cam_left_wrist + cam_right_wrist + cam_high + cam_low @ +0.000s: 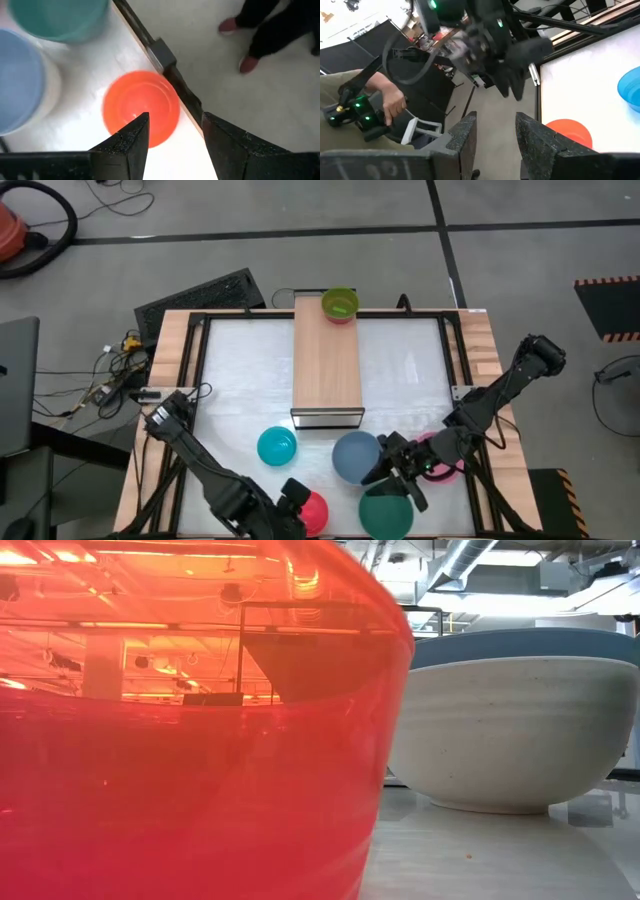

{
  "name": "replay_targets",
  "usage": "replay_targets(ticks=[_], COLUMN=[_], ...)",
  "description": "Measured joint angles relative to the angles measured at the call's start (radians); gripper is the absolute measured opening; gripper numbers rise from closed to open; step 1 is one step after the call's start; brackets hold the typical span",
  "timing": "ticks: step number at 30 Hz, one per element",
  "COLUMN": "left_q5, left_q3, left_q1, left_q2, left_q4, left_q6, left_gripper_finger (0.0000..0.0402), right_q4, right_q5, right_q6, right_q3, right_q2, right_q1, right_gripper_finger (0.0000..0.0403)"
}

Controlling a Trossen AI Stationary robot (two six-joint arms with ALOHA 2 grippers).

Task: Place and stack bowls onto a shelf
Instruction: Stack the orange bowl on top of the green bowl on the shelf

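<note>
From above, the long light-wood shelf (326,365) with its dark metallic front edge lies along the middle of the desk (240,380), and one small lime green plastic bowl (339,304) sits on a pink-red one at its far end. Five more bowls rest on the desk near the front: a small cyan bowl (277,446), a larger grey-blue bowl (355,456), a larger dark green bowl (385,515), a small red bowl (314,512) and a magenta-pink one (445,462), partly hidden by the right arm. That makes seven bowls showing. The left pincer (295,498) hangs well above the red bowl; the right pincer (398,465) sits between the grey-blue and magenta-pink bowls.

The low view is filled by the red bowl's translucent wall, with the grey-blue bowl's pale outer side behind it.

The left wrist view shows the left pincer (172,132) with fingers apart, holding nothing, above the red bowl, which lies close to the desk's dark edge rail (162,55). A person's shoes show on the floor beyond.

In the right wrist view the right pincer (495,132) is parted and empty too, and a person's hand (390,100) holds a controller.

The step in hand looks like picking up the red bowl. To do it well, one finger should go inside the rim and one outside, clear of the rail.
</note>
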Motion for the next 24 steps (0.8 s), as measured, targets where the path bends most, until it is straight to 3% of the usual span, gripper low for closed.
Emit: replay_targets(ticks=[6,13,24], left_q5=[0.043,-0.028,-0.009], left_q3=[0.0,0.0,-0.001], left_q1=[-0.027,-0.051,-0.032], left_q2=[0.045,0.081,0.161], left_q4=[0.0,0.036,0.04], left_q6=[0.006,0.07,0.187], left_gripper_finger=[0.0166,0.0166,0.0166], right_q4=[0.0,-0.011,-0.025], right_q5=[-0.001,-0.001,0.0], right_q6=[0.0,0.0,0.009], right_q3=[0.0,0.0,0.0], right_q2=[0.0,0.0,0.0], right_q1=[0.0,0.0,0.001], right_gripper_finger=[0.0161,0.0161,0.0161])
